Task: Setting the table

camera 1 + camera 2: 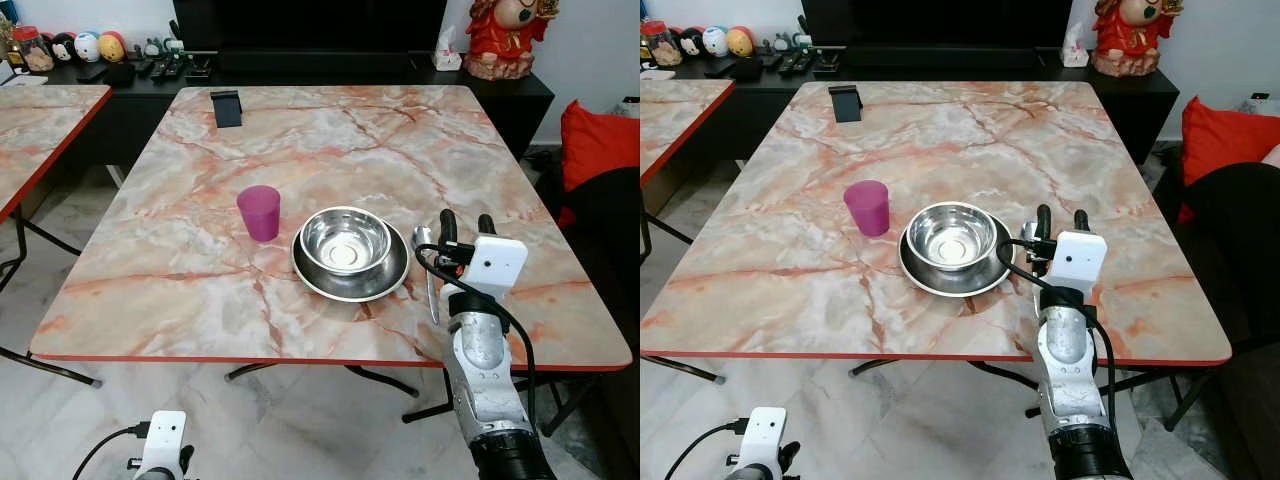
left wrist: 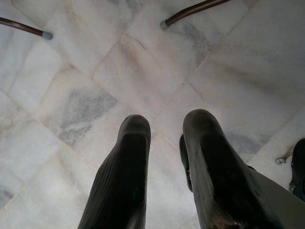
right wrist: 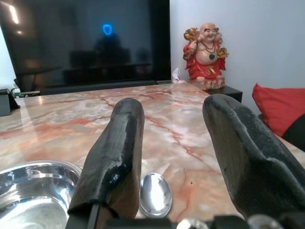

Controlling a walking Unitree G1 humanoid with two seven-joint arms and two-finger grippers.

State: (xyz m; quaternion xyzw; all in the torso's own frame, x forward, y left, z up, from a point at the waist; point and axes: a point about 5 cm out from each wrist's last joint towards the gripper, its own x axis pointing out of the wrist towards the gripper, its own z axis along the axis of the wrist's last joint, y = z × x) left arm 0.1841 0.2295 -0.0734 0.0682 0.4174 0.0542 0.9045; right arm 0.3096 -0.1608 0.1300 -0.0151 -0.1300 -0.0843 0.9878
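Right pincer (image 1: pixel 462 228) raised, fingers parted; left pincer (image 2: pixel 164 157) hanging low, seemingly parted.

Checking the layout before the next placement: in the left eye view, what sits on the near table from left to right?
Purple cup → steel bowl resting in the steel plate → spoon → right gripper, open, just right of the spoon.

Head eyes: high, looking forward and down; both share the bench (image 1: pixel 400 150).
Left wrist: down at the floor (image 2: pixel 143 71).
Right wrist: low, close along the bench.
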